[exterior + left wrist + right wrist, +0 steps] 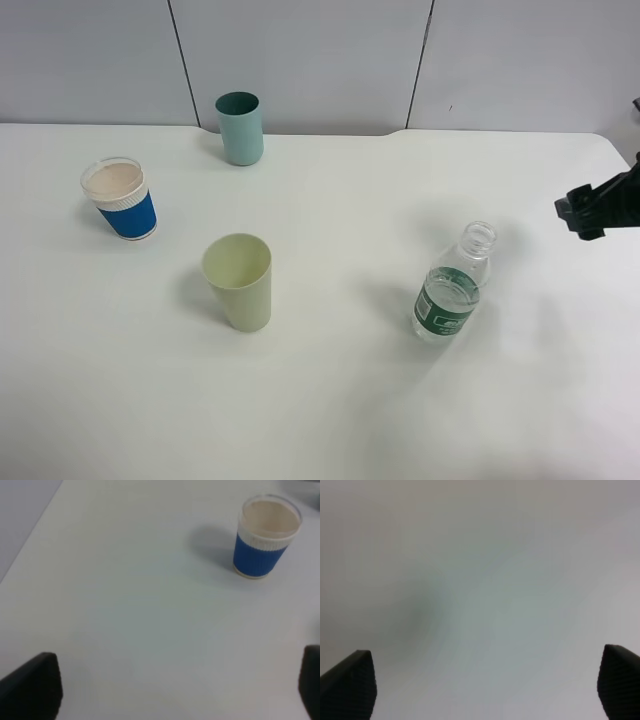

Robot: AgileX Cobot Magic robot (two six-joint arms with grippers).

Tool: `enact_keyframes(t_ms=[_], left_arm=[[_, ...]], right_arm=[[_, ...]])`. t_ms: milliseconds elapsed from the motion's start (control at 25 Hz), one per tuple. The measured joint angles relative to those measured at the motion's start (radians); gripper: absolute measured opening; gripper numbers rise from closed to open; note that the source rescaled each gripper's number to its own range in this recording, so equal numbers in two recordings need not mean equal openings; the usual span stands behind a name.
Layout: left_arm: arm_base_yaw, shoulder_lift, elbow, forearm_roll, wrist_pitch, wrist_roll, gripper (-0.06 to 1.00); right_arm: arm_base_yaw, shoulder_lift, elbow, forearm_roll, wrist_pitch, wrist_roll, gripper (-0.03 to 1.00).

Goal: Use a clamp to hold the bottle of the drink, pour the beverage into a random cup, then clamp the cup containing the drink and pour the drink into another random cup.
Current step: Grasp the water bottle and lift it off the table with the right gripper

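The bottle of the drink [452,288], clear with a dark green label and no cap, stands right of the table's centre. The pale yellow-green cup [240,280] stands upright near the middle. The short blue-sleeved paper cup [120,198] [265,535] sits at the left. My right clamp [588,210] hovers at the right edge, well apart from the bottle. In the right wrist view its gripper [488,680] is open, with only bare table between the dark fingers [355,680]. My left gripper [178,680] is open too, some way short of the blue cup. The beverage cannot be made out.
A darker teal cup [240,127] stands at the back near the grey wall panels. The white table [340,400] has its left edge in the left wrist view and its far right corner in the high view.
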Motion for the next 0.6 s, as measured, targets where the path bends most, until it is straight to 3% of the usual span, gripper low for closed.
enact_keyframes(t_ms=[440, 600], left_arm=[[0.0, 0.0, 0.0, 0.0, 0.0, 0.0, 0.87], [0.0, 0.0, 0.0, 0.0, 0.0, 0.0, 0.87]], right_arm=[[0.094, 0.139, 0.018, -0.215, -0.067, 0.05, 0.73], [0.098, 0.167, 0.085, -0.314, -0.175, 0.054, 0.73]])
